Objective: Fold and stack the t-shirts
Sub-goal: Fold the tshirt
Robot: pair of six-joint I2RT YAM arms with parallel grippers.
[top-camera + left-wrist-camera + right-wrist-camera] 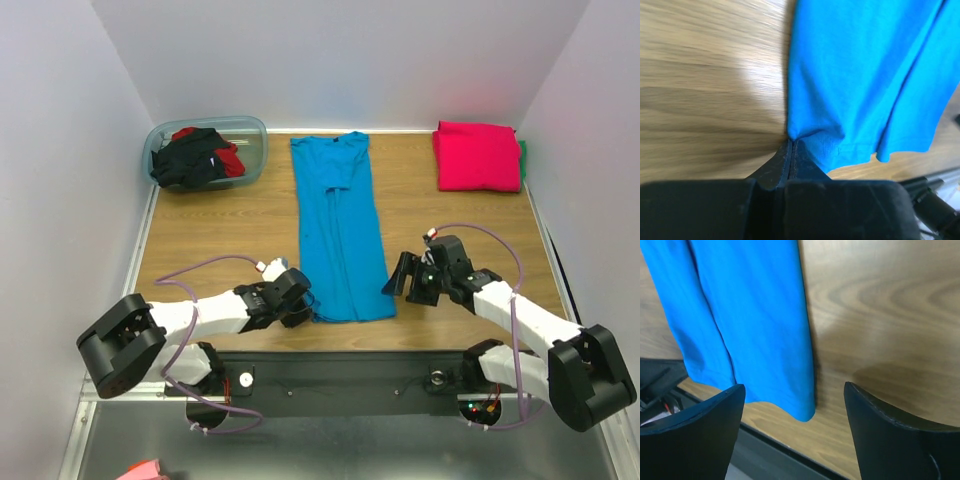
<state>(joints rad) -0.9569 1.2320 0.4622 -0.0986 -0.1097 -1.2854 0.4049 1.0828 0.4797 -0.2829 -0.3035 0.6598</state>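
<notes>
A turquoise-blue t-shirt lies folded into a long strip down the middle of the table. My left gripper is shut on its near left hem corner. My right gripper is open, just right of the shirt's near right corner, not touching it. A folded magenta-pink t-shirt lies at the far right. Black and red shirts lie crumpled in the tub.
The translucent blue-grey tub stands at the far left. A bit of green cloth shows by the pink shirt's right edge. White walls close in on three sides. The table's near edge runs just below the shirt hem.
</notes>
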